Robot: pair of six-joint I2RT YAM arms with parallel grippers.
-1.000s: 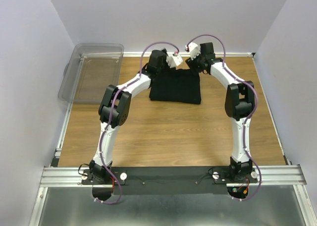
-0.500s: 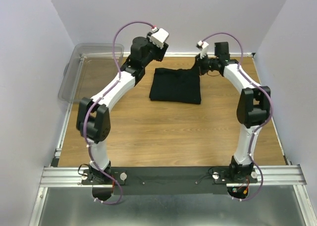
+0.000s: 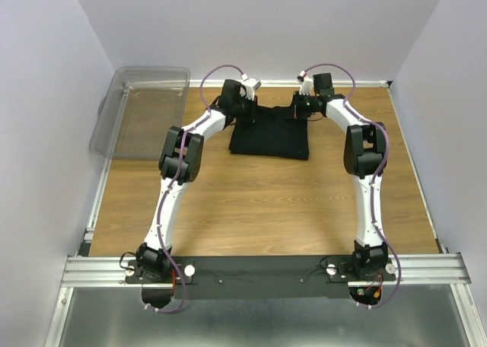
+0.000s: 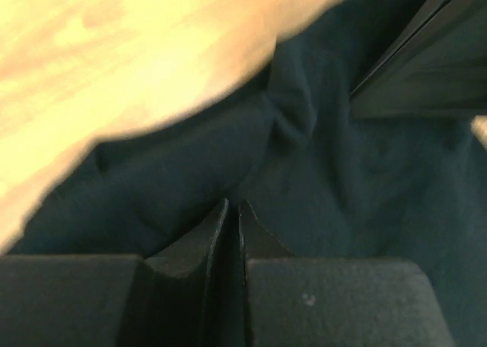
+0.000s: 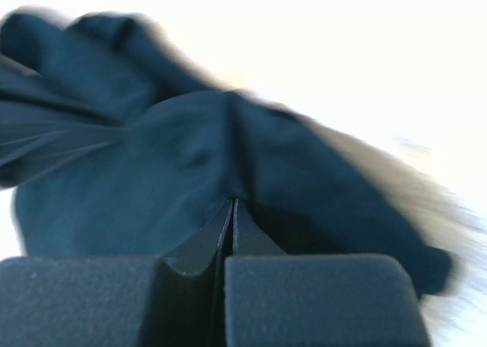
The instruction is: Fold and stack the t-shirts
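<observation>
A black t-shirt (image 3: 270,138) lies folded in a rough square on the far middle of the wooden table. My left gripper (image 3: 248,109) is down at the shirt's far left corner. In the left wrist view its fingertips (image 4: 233,205) are pinched together on dark cloth (image 4: 335,187). My right gripper (image 3: 297,111) sits at the far right corner. In the right wrist view it (image 5: 232,202) is shut on a raised fold of the t-shirt (image 5: 152,172). No white neck label shows.
A clear plastic bin (image 3: 141,111) stands at the far left, partly off the table edge. White walls close in the back and both sides. Bare wood (image 3: 259,202) stretches between the shirt and the arm bases.
Both grippers, raised and open above the shirt's far edge half a second ago, have dropped onto that edge. Both have closed on the cloth.
</observation>
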